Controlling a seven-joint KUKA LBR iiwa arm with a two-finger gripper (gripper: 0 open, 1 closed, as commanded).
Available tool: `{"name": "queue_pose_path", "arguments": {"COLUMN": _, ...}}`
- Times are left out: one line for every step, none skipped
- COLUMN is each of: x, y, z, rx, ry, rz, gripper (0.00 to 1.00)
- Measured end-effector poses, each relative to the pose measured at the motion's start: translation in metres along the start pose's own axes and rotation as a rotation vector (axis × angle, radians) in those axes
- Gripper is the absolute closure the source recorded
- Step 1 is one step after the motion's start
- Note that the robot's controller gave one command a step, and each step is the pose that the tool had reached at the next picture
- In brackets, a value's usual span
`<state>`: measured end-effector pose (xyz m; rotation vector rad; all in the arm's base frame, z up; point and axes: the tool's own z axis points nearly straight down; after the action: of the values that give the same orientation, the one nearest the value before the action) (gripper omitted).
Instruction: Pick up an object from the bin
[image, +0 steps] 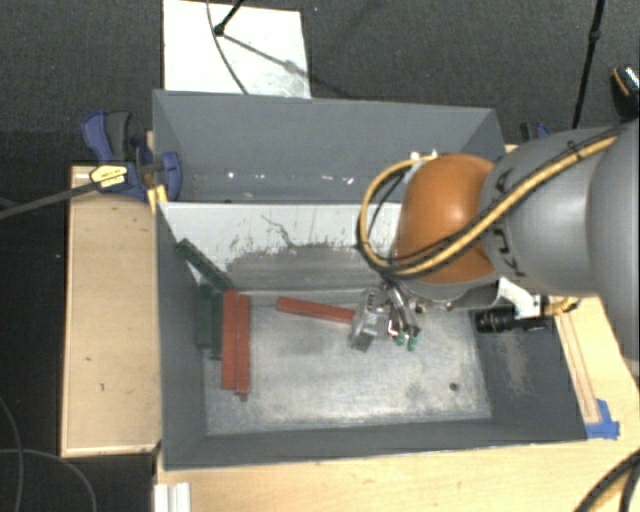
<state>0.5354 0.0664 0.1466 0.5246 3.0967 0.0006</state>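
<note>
My gripper (378, 325) hangs low over the middle of the bin floor, under the orange wrist cover. A flat red stick (315, 311) lies slanted on the floor, and its right end reaches the gripper's left side. A small green bit (410, 343) shows right beside the gripper's lower right edge; I cannot tell whether it is a loose thing. Nothing is seen held.
Along the left wall lie a long red-brown bar (236, 340) and a dark green bar (208, 320), side by side. A dark strip (203, 265) leans in the far left corner. A tiny dark speck (453, 386) lies on the floor right of the gripper.
</note>
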Motion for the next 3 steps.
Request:
{"name": "queue_pose_path", "arguments": {"x": -0.001, "y": 0.001, "z": 0.002, "rx": 0.000, "ry": 0.001, "rz": -0.002, "gripper": 0.00}}
{"name": "queue_pose_path", "arguments": {"x": -0.036, "y": 0.022, "z": 0.080, "rx": 0.001, "ry": 0.000, "rz": -0.011, "gripper": 0.00}}
{"name": "queue_pose_path", "arguments": {"x": -0.037, "y": 0.022, "z": 0.076, "rx": -0.001, "ry": -0.004, "rz": -0.011, "gripper": 1.00}}
